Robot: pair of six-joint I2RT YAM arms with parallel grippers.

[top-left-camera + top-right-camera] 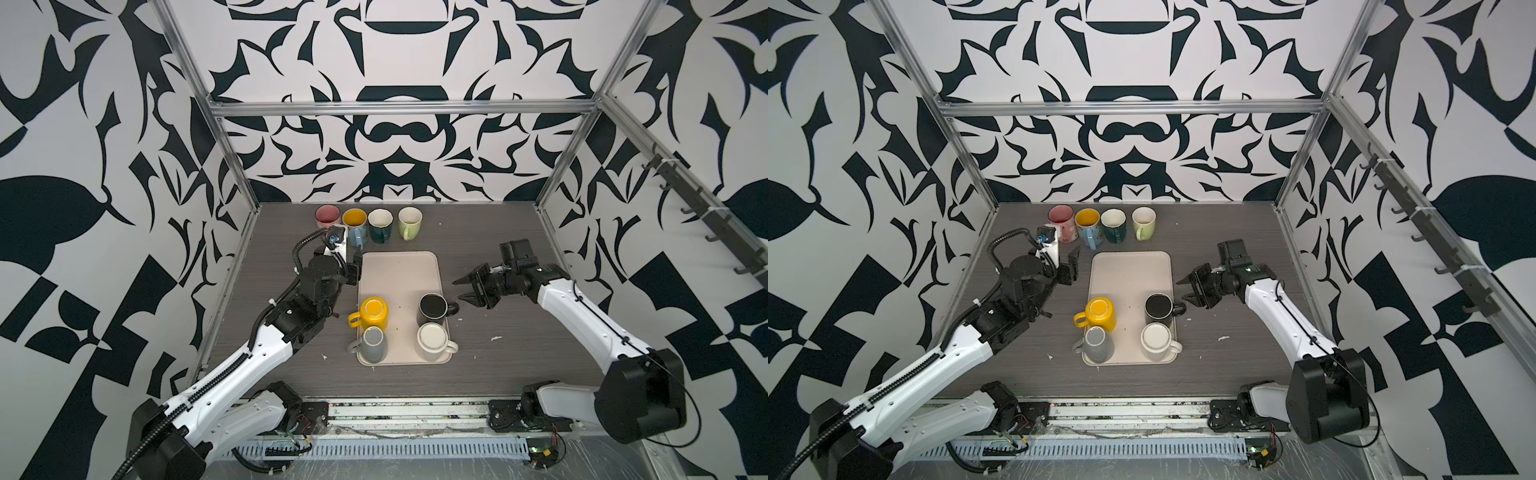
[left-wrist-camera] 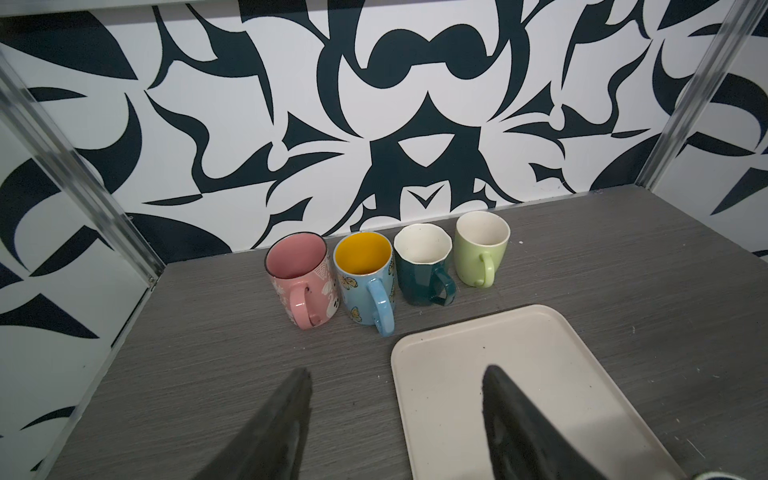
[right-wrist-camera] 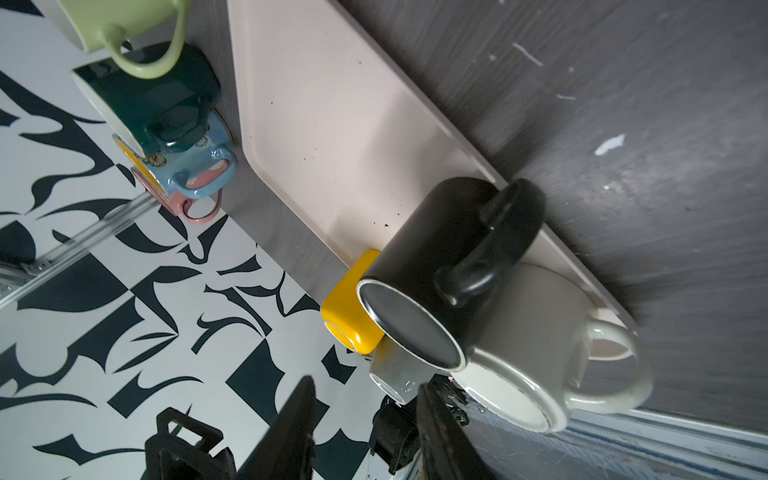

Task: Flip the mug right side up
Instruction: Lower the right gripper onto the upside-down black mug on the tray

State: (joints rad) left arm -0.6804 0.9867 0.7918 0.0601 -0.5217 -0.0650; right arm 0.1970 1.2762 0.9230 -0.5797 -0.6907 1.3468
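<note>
Four mugs stand upside down on the near half of a cream tray [image 1: 399, 270]: yellow [image 1: 372, 313], black [image 1: 432, 309], grey [image 1: 372, 343] and white [image 1: 432, 340]. My right gripper [image 1: 458, 290] hovers just right of the black mug [image 3: 436, 249], beside its handle, turned on its side, open and empty. My left gripper [image 1: 353, 266] hangs at the tray's far left edge, open, with nothing between its fingers. In the left wrist view the left gripper [image 2: 397, 374] straddles the tray's corner [image 2: 519, 361].
Four upright mugs line the back of the table: pink [image 1: 327, 215], blue [image 1: 354, 226], teal [image 1: 380, 224] and green [image 1: 409, 220]. The left arm's wrist sits close in front of the pink and blue ones. Metal frame posts bound the table on both sides.
</note>
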